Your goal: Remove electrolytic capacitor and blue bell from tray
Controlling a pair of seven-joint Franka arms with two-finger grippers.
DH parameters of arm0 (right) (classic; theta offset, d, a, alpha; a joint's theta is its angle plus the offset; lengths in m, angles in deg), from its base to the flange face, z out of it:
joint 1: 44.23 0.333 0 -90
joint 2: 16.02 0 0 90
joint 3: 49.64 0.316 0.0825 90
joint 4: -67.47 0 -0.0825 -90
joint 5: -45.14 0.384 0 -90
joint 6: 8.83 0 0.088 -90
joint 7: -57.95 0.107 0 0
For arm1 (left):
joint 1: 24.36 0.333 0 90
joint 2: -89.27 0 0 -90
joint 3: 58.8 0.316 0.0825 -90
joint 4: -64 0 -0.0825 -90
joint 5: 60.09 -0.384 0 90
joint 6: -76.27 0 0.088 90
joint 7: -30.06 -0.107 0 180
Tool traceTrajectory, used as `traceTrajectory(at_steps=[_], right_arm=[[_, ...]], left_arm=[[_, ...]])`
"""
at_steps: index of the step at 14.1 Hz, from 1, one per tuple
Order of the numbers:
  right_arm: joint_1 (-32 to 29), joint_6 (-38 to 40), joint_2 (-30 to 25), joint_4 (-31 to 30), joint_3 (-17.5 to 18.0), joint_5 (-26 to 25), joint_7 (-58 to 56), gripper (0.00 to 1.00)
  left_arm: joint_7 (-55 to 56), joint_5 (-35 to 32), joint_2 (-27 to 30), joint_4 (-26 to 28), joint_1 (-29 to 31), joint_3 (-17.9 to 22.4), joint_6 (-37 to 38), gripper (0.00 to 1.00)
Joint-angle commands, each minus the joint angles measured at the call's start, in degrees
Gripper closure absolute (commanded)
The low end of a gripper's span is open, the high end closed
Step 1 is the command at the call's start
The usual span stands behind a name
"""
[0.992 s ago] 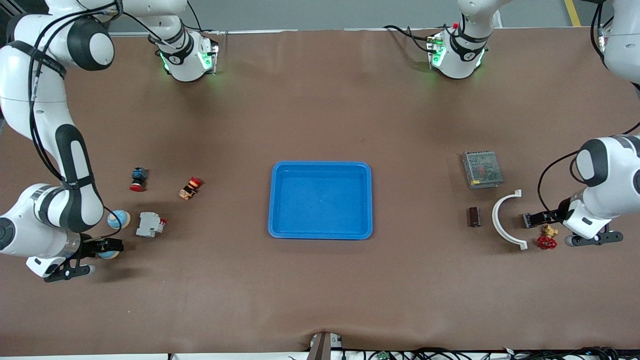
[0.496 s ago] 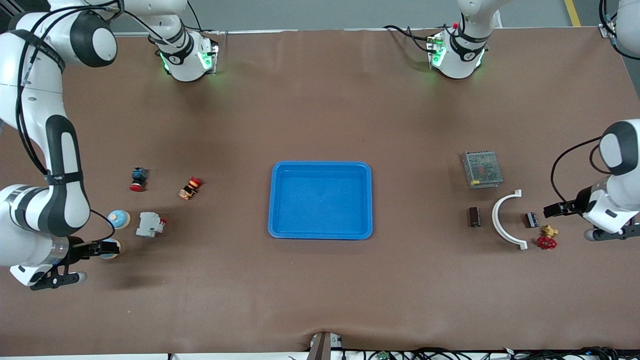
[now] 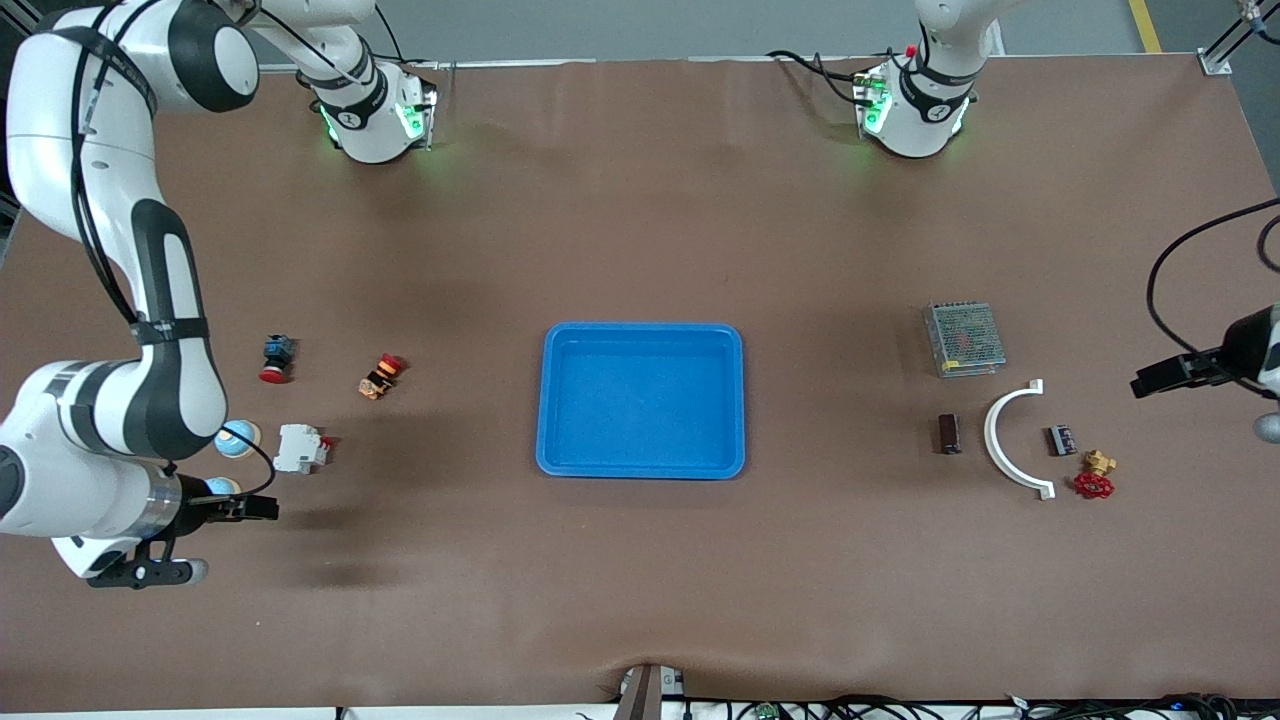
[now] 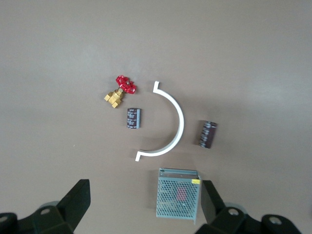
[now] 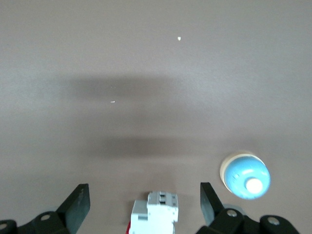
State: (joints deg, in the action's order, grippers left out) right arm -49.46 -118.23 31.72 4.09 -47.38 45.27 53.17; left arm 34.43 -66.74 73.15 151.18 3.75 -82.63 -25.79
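Observation:
The capacitor (image 3: 948, 433) (image 4: 207, 134), a dark brown cylinder, lies on the table toward the left arm's end, beside a white curved piece. Two blue-domed bells sit toward the right arm's end: one (image 3: 237, 438) (image 5: 245, 175) beside a white breaker, the other (image 3: 222, 487) half hidden by the right wrist. My right gripper (image 3: 255, 508) (image 5: 143, 189) hangs open and holds nothing, over the table by the breaker. Open and holding nothing too, my left gripper (image 3: 1152, 381) (image 4: 144, 199) is raised over the table's end, looking down on the capacitor.
A blue tray (image 3: 640, 327) stands mid-table. By the capacitor are the white curved piece (image 3: 1003, 440), a small dark block (image 3: 1062, 439), a red-handled brass valve (image 3: 1093, 478) and a mesh metal box (image 3: 964, 338). The white breaker (image 3: 300, 448) and two push buttons (image 3: 276, 358) (image 3: 382, 375) lie near the bells.
My left gripper has drawn back from the small dark block toward the table's end and risen. My right gripper has shifted from the nearer bell toward the tray.

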Motion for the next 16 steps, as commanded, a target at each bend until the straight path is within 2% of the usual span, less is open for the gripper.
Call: traceTrajectory(at_steps=[1,6,9,11,14,16], right_arm=[[-0.57,1.74,-3.86,-0.87,-0.32,-0.04,0.73,0.00],[-0.40,10.51,-9.58,-1.40,-0.50,-0.39,0.64,0.00],[-0.04,13.86,-14.06,-1.66,-0.15,-4.35,0.73,0.00],[-0.13,14.83,-17.92,-2.54,-0.06,-4.35,0.56,0.00],[0.04,14.92,-25.39,-6.92,-0.06,-4.26,0.91,0.00],[0.22,15.80,-29.18,-8.25,0.03,-4.26,3.61,0.00]], left_arm=[[0.21,1.29,-1.02,-6.13,0.19,-2.09,4.32,0.00],[0.82,2.44,-0.67,-6.41,0.19,-4.91,4.32,0.00],[1.70,2.52,-0.58,-6.41,0.19,-6.49,4.32,0.00],[2.93,1.91,-0.58,-6.41,-3.83,-5.10,4.32,0.00],[2.58,2.52,0.73,-7.28,-17.61,9.45,4.32,0.00],[2.23,4.01,2.41,-7.20,-23.96,16.50,4.32,0.00]])
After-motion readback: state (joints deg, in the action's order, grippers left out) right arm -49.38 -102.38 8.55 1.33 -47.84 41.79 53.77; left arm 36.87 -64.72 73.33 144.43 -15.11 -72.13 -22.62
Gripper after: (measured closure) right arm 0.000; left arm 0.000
